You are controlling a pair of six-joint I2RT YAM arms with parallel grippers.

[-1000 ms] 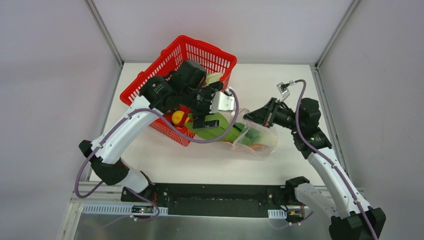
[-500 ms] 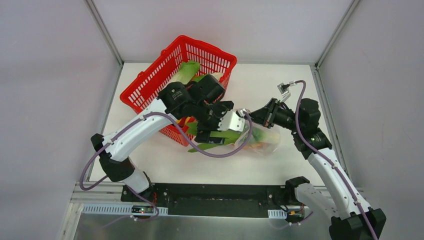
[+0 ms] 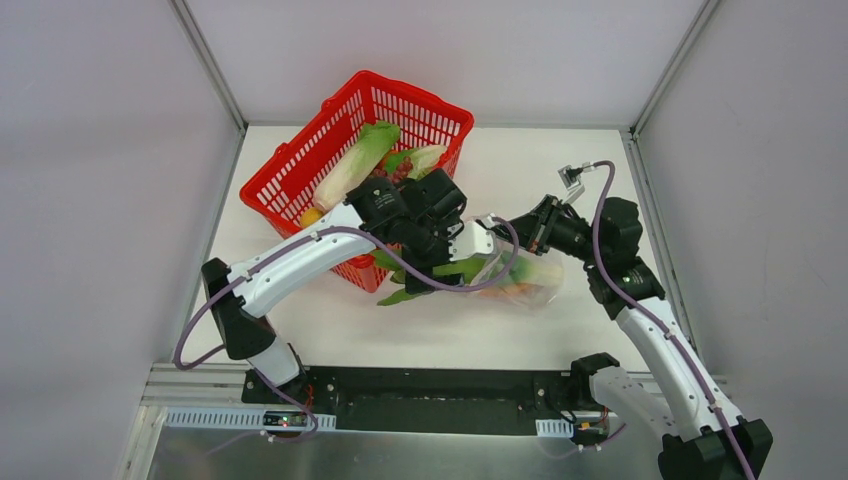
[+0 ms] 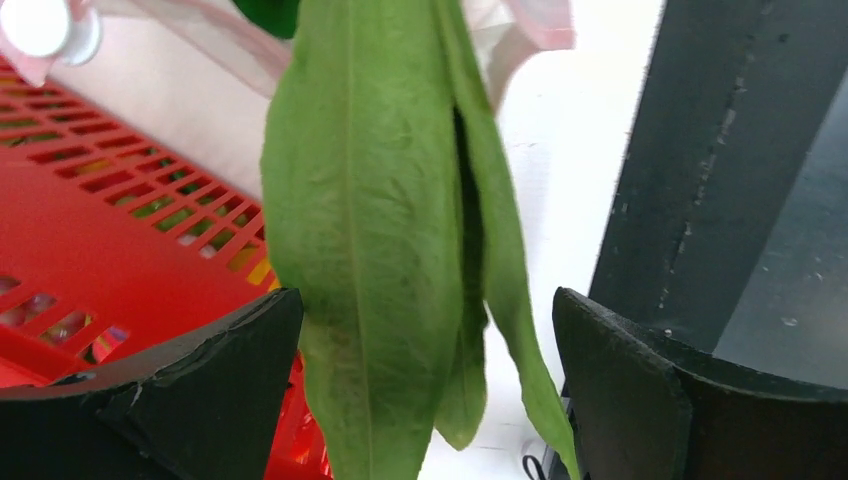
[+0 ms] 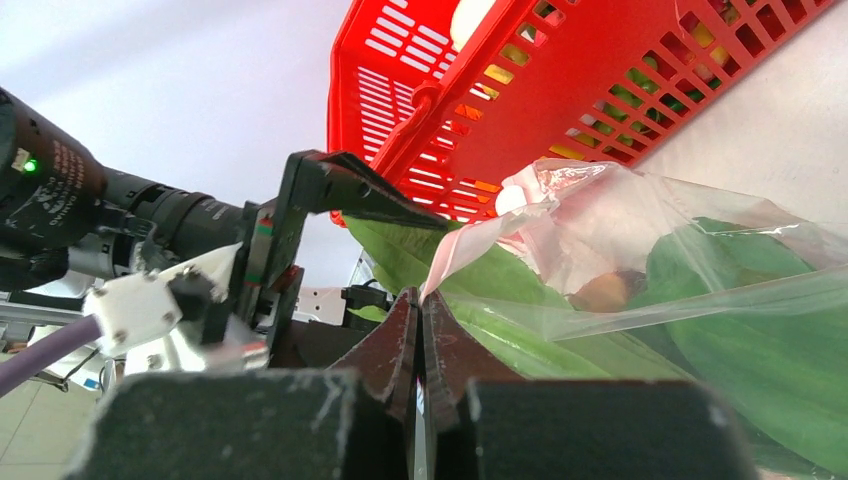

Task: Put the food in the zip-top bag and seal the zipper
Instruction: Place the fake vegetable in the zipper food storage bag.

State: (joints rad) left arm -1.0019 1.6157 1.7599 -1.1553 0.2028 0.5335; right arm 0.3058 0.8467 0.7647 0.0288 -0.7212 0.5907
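The clear dotted zip-top bag lies on the table right of the red basket, with green leaves and an orange bun inside. My right gripper is shut on the bag's pinkish zipper strip and holds the mouth up; it also shows in the right wrist view. My left gripper is at the bag's mouth, jaws wide apart. Long green leaves hang between its fingers, upper ends in the mouth, tips sticking out. Bok choy and a lemon lie in the basket.
The red mesh basket stands tilted at the back left, its near corner beside the left gripper. A white wall and frame posts close in the table at the back and sides. The arm bases sit on a black rail at the near edge.
My left arm has come down at the bag's mouth, carrying the green leaves. The leaves now reach into the bag. The right gripper has held the zipper strip throughout.
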